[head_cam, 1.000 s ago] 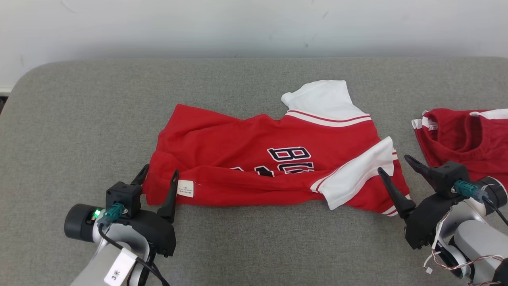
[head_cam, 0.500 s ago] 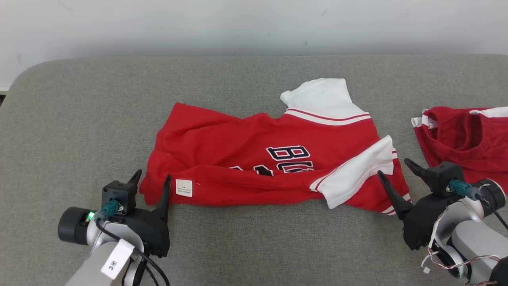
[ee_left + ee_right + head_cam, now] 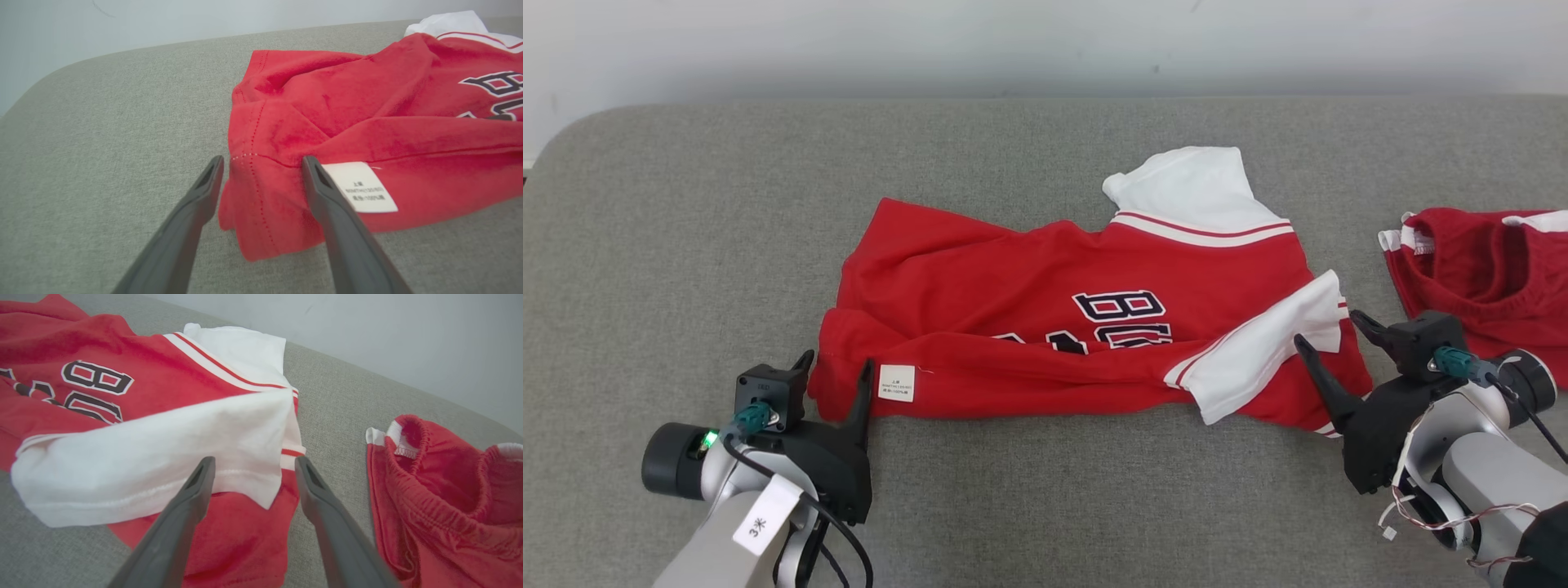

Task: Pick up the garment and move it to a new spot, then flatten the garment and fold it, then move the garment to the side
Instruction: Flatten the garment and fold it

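The garment [image 3: 1045, 327] is a red shirt with white sleeves and dark lettering, lying crumpled and partly folded over on the grey cushion [image 3: 686, 245]. My left gripper [image 3: 836, 361] is open at the shirt's near left corner. In the left wrist view the left gripper [image 3: 263, 159] has the red hem corner [image 3: 261, 204] lying between its fingers, next to a white care label [image 3: 359, 185]. My right gripper [image 3: 1327, 327] is open at the near right end. The right wrist view shows the right gripper [image 3: 254, 459] with its fingers on either side of the white sleeve's [image 3: 163, 457] edge.
A second red garment with an elastic waistband [image 3: 1486, 269] lies bunched at the right edge, close beside my right gripper, and appears too in the right wrist view [image 3: 441, 498]. A pale wall [image 3: 1045, 41] runs behind the cushion. Bare grey fabric spreads left and near.
The head camera has shifted a little, so the whole scene sits higher. My left gripper has drawn back slightly from the shirt's corner. Both grippers stay open.
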Tool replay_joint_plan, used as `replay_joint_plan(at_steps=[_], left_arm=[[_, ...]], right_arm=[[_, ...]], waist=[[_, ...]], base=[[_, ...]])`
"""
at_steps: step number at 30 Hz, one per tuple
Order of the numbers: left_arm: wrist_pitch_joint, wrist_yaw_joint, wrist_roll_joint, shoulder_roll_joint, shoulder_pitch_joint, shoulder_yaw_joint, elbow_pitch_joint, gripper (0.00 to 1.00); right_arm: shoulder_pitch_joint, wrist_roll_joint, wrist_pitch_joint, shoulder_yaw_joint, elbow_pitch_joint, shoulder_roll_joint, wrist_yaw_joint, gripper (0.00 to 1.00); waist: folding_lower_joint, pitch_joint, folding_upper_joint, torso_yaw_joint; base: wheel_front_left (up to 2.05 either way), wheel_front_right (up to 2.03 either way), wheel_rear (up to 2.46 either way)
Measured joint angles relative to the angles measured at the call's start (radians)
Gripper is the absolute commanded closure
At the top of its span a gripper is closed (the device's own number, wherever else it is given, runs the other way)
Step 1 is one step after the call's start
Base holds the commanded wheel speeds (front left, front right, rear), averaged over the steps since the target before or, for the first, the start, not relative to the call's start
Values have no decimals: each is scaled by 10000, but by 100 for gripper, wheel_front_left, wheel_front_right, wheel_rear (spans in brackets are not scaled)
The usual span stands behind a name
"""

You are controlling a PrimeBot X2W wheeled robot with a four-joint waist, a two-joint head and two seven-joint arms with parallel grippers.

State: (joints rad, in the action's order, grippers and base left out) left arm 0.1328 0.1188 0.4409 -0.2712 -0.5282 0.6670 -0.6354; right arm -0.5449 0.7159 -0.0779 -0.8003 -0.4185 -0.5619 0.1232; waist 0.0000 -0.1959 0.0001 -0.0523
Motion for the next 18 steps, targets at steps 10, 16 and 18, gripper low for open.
replay_joint_plan(at_steps=[10, 16, 18], left_arm=[[-176, 0, 13, 40, -215, 8, 10, 100], [-176, -4, 13, 38, -335, 2, 6, 100], [-174, -4, 13, 33, -334, 2, 29, 100]], right_arm=[[-262, -36, 180, -29, -407, 349, 0, 100], [-429, -38, 165, -31, -639, 385, 0, 100], [-426, 2, 107, 44, -633, 414, -17, 100]], waist=[[0, -281, 0, -80], [0, -285, 0, -86], [0, -264, 0, -79]], base=[[0, 0, 0], [0, 0, 0], [0, 0, 0]])
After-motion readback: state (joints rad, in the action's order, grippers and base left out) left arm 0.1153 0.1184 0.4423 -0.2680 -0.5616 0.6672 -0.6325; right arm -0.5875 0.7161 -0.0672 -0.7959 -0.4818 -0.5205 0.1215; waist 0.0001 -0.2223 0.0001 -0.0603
